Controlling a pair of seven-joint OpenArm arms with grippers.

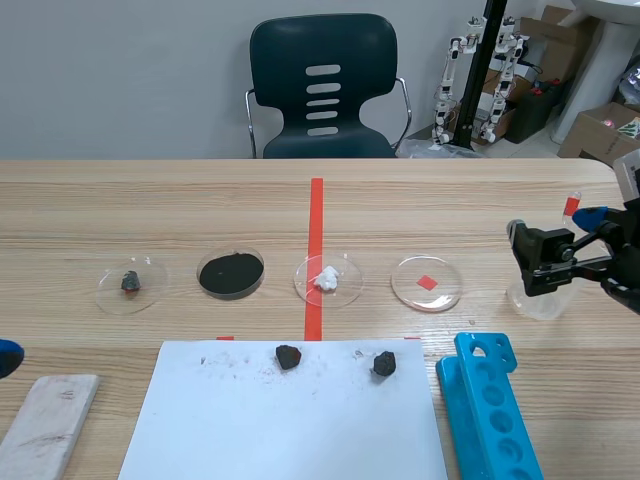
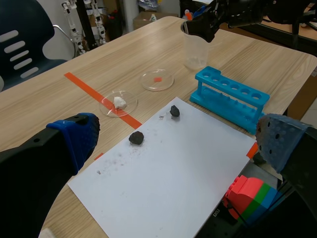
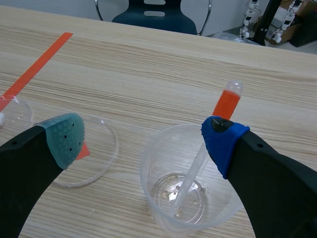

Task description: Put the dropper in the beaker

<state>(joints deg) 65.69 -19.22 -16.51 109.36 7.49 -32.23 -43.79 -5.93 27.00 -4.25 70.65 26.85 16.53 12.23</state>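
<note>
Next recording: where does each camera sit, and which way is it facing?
Scene view: between the arms, facing across the table toward the chair; the right gripper shows at the beaker.
Left wrist view: on the left arm, looking past the open left gripper over the paper toward the blue rack.
Right wrist view: on the right arm, looking down past the open right gripper into the beaker holding the dropper.
Shared: all three show the beaker; the left wrist view also catches the right gripper at it.

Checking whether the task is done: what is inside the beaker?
The dropper leans inside the beaker, tip at the bottom. A fingertip of the right hand covers its middle.
</note>
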